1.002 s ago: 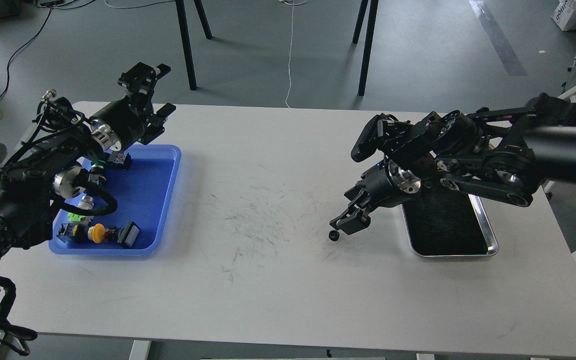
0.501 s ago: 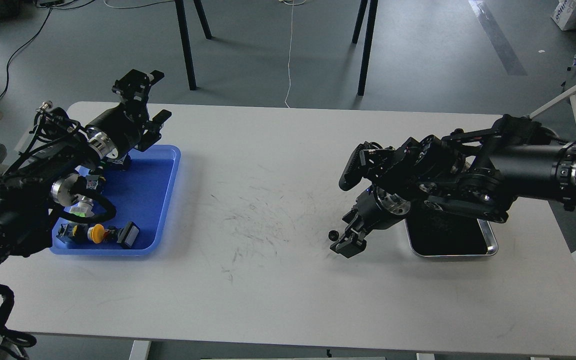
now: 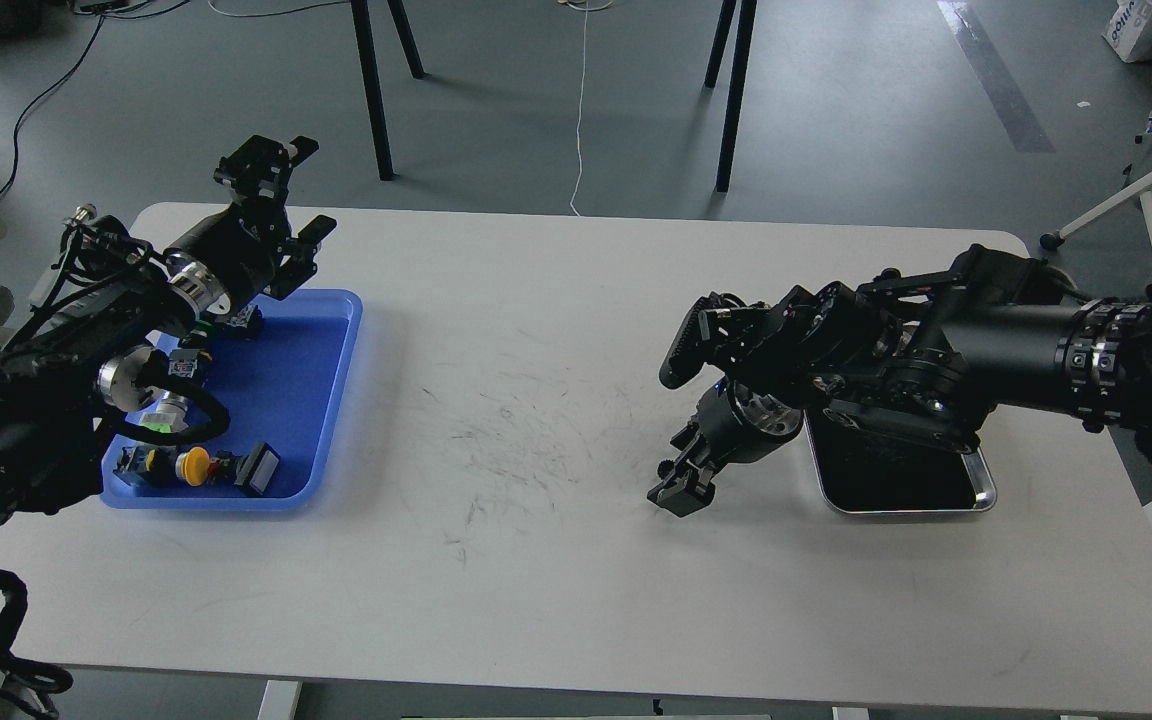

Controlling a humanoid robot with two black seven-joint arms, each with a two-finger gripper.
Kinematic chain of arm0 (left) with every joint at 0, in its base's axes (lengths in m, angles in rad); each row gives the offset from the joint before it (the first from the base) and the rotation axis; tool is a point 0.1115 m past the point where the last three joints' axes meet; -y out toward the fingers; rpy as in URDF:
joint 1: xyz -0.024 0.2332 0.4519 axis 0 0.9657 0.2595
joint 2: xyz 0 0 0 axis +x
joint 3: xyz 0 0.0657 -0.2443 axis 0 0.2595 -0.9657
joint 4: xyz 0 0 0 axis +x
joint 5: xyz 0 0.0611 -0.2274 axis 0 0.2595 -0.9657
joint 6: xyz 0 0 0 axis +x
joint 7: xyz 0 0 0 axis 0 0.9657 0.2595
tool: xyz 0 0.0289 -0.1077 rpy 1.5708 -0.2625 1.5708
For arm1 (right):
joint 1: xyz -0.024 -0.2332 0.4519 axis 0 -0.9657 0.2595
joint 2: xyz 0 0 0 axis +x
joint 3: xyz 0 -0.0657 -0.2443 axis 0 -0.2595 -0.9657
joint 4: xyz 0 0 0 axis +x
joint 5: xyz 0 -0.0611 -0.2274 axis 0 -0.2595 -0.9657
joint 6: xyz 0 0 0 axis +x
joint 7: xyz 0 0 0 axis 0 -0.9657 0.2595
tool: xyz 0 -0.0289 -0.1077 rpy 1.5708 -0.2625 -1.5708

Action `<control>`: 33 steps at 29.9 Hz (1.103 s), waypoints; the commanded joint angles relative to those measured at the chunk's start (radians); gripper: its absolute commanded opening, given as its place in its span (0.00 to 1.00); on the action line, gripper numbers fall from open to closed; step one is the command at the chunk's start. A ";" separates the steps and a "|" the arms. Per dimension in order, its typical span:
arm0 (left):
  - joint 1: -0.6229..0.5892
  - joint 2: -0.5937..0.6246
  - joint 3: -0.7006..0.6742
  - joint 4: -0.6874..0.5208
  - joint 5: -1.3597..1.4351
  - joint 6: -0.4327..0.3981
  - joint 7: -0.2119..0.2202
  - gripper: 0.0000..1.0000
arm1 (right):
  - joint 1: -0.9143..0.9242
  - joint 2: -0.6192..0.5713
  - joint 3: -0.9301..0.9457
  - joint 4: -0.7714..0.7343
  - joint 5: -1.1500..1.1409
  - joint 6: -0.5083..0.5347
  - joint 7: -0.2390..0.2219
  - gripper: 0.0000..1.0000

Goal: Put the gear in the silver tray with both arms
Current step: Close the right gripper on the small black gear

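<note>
My left gripper (image 3: 281, 195) hangs with its fingers spread, holding nothing, above the far edge of the blue tray (image 3: 331, 400) of small parts. Table (image 3: 536, 560), centre: scuffed. My right gripper (image 3: 674, 484) points down at the tabletop around a small black gear (image 3: 665, 467); grip uncertain. Silver tray (image 3: 976, 490): just right, partly under my arm.

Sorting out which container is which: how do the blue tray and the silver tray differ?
The blue tray is matte plastic and the larger; the silver tray is shiny metal with a dark inside. The blue tray holds several small parts, while the visible part of the silver tray shows none. The blue tray sits at the table's left, the silver at its right. Both are rectangular with raised rims.
</note>
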 commanded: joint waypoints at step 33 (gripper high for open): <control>0.003 0.008 -0.001 0.000 0.000 0.000 0.000 0.99 | -0.009 0.049 -0.006 -0.065 0.002 -0.003 0.000 0.47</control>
